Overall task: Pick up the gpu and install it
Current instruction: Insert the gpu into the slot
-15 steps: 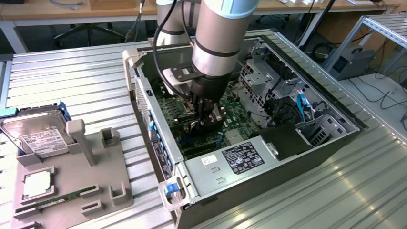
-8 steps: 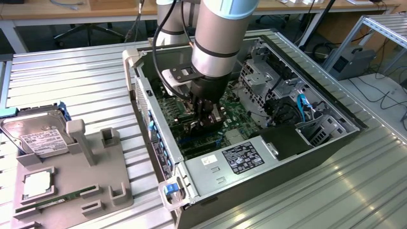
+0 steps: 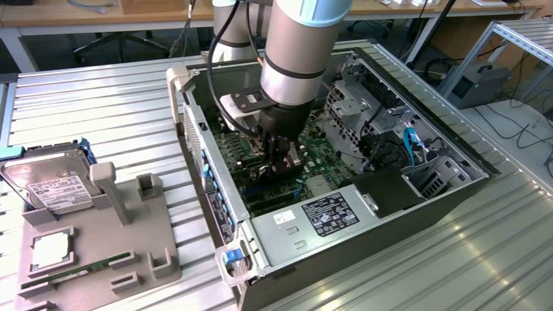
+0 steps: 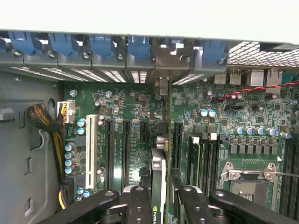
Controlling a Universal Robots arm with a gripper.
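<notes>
hard drive (image 3: 52,184): on grey holder (image 3: 147,259) (label up) | memory stick (image 3: 74,273): holder slot | PC case (image 3: 372,253): open

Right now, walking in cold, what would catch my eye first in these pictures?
First, the big silver robot arm, its end down inside the open computer case on the ribbed metal table. Its gripper is shut on the gpu, held edge-on over the slots of the green motherboard. On the exterior view's left, a grey holder carries a hard drive.

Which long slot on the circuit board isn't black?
The white slot nearest the braided cable bundle; the other long slots are all black.
</notes>
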